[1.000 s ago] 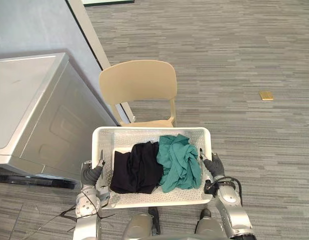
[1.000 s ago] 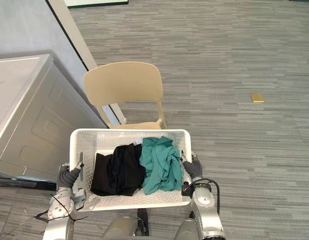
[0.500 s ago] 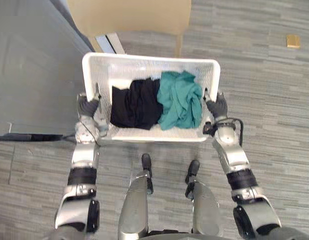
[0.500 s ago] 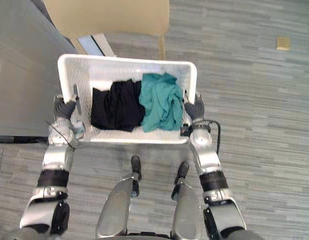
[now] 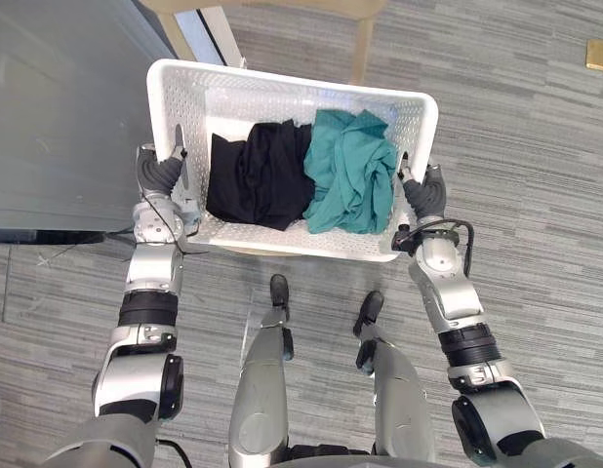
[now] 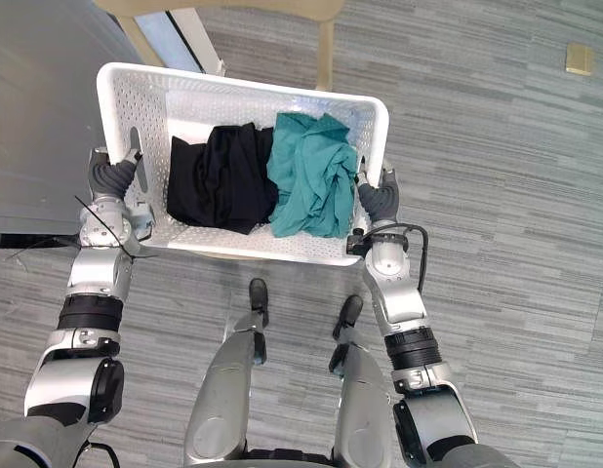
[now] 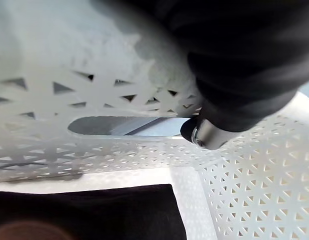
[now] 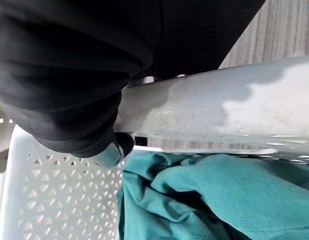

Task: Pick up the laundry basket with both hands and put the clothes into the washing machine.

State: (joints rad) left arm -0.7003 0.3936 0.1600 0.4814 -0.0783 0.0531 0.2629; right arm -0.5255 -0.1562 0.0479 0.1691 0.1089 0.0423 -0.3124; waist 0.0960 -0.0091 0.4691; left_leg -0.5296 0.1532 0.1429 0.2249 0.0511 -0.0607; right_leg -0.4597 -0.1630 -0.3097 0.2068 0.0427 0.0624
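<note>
1. the left hand [image 5: 157,175] is clenching the left end of the laundry basket [image 5: 282,96]. in the left wrist view, a dark fingertip [image 7: 204,136] is curling at the perforated wall beside the handle slot.
2. the right hand [image 5: 426,191] is clenching the right end. in the right wrist view, a fingertip [image 8: 112,152] is hooking in under the rim, just above the teal garment [image 5: 352,175].
3. the basket is resting on the chair seat between both hands, in front of the robot. the black garment [image 5: 253,180] and the teal garment are lying inside it, touching, black to the left.
4. compared with one second ago, the whole view is pointing further down, and both hands have moved lower with the basket. both grips and both garments are keeping their places on the basket.
5. the chair [image 5: 365,44] is now showing at the upper edge, beyond the basket's far wall. the basket appears to be resting on the seat.
6. the washing machine [image 5: 58,107] is standing just beside the left hand. its door is not visible.
7. judgement: the pick-up is looking complete. the loading step is still pending.
</note>
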